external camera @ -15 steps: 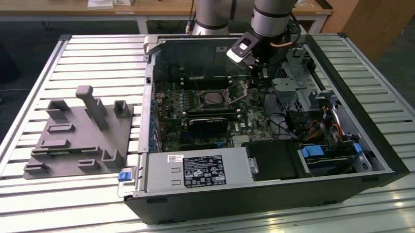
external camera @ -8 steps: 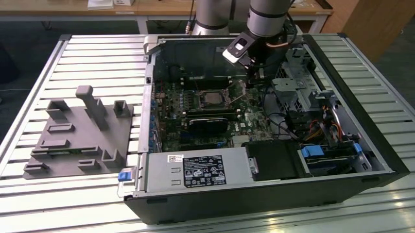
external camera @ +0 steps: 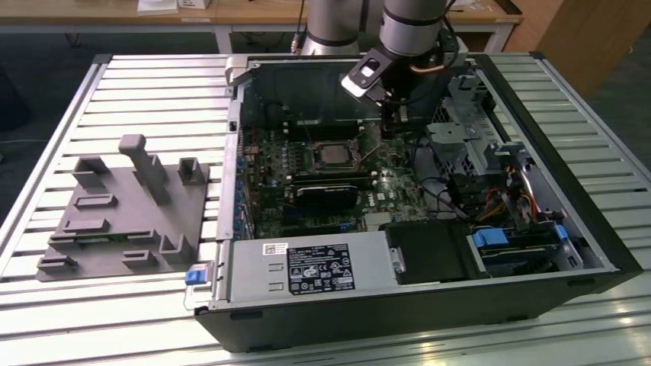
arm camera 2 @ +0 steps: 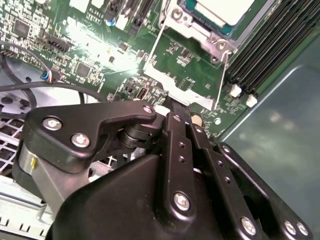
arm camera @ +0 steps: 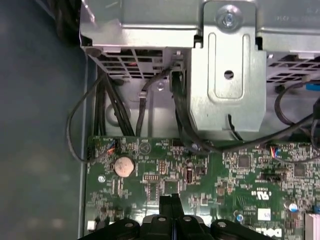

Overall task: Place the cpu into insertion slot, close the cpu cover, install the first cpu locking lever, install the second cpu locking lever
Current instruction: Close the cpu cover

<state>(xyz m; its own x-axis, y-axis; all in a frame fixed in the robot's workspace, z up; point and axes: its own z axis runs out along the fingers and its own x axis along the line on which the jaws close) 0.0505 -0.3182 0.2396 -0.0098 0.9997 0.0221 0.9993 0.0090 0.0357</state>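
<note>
Lying open on the slatted table (external camera: 152, 91), the computer case (external camera: 600, 252) takes the middle of the exterior view. The gripper (external camera: 395, 113) hangs inside it near 12 o'clock, with the drive cage (external camera: 463, 141) close at its 3 o'clock. The cpu (external camera: 331, 156) sits in the insertion slot (external camera: 352, 145), at 7 o'clock from the gripper, grey top showing. A black card (external camera: 325, 194) lies just beside the slot at 6 o'clock. The power supply (external camera: 305, 271) lines the case's 6 o'clock edge. Loose cables (external camera: 508, 202) crowd the 3 o'clock side. A grey fixture block (external camera: 122, 213) stands on the table at 9 o'clock, close beside the case.

Second wrist view: the cpu (arm camera 2: 225, 9) is seated within the insertion slot (arm camera 2: 192, 25). The cpu cover (arm camera 2: 175, 87) reaches from the slot toward the gripper (arm camera 2: 176, 111), green board showing through its window; its tilt cannot be told. The gripper's tip is at the cover's free edge; contact cannot be confirmed. Long memory slots (arm camera 2: 260, 55) run just beside the slot.

First wrist view: the fingers (arm camera: 165, 205) are pressed together, nothing seen between them, over the motherboard (arm camera: 225, 175). A coin cell (arm camera: 124, 166) lies near. A metal bracket (arm camera: 227, 75) and black cables (arm camera: 115, 110) bound the board's edge; bare case floor (arm camera: 40, 125) lies beside it.
</note>
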